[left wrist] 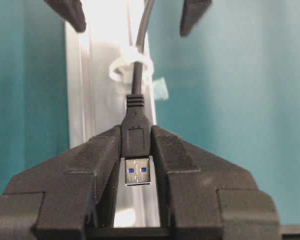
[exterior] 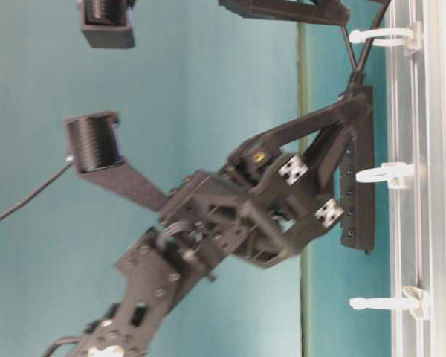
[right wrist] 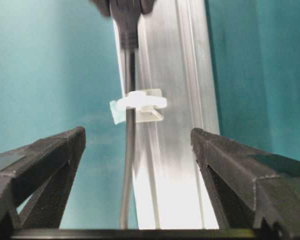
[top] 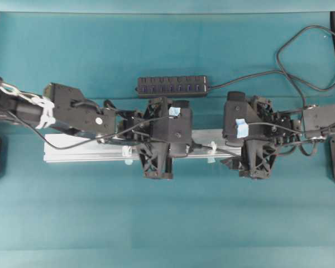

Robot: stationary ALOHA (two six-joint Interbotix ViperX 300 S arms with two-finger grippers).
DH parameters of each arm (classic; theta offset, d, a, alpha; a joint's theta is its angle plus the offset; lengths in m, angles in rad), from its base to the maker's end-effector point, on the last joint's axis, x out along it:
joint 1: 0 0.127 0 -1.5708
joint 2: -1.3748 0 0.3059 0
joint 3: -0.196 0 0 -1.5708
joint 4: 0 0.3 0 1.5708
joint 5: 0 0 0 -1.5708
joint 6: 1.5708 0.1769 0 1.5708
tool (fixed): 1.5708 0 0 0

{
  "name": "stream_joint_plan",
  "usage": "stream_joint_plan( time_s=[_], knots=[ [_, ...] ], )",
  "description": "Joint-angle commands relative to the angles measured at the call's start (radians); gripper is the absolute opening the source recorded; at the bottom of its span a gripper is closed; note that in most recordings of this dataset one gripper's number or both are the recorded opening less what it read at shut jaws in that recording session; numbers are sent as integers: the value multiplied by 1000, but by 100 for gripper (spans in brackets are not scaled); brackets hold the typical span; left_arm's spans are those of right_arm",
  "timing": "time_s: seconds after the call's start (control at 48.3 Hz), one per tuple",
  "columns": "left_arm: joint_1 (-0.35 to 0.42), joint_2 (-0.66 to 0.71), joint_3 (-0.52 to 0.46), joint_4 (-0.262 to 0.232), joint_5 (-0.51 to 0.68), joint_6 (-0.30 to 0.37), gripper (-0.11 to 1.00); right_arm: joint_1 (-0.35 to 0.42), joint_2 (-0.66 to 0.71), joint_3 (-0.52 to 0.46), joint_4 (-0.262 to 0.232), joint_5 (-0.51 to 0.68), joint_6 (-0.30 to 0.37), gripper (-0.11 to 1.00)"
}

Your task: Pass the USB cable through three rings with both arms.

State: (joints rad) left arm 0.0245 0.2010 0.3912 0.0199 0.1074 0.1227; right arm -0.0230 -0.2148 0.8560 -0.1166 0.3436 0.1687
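The left tool (left wrist: 137, 145) clamps the plug of the USB cable (left wrist: 137, 132), whose cord runs through a white ring (left wrist: 131, 67) on the aluminium rail (left wrist: 97, 90); the right tool (right wrist: 137, 145) stands released, fingers wide astride the cord; no legible writing anywhere

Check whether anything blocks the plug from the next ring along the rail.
Nothing visible does. The left claw grips the plug, with its cable threaded through one ring. The next ring shows no obstruction along the rail.
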Motion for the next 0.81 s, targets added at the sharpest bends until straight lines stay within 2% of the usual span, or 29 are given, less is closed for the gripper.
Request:
stream_joint_plan(
  time_s=[0.0,0.496,0.641,0.786],
  knots=[
    [-3,-49,-11,2,29,6,22,3,-25,-14,0,2,11,71],
    [0,-100,-17,2,48,14,22,2,40,-109,-3,-94,9,68],
    [0,-100,-15,2,46,14,22,2,75,-130,-5,-100,8,64],
    [0,-100,-14,2,46,14,22,2,89,-135,-5,-106,8,53]
  ],
)
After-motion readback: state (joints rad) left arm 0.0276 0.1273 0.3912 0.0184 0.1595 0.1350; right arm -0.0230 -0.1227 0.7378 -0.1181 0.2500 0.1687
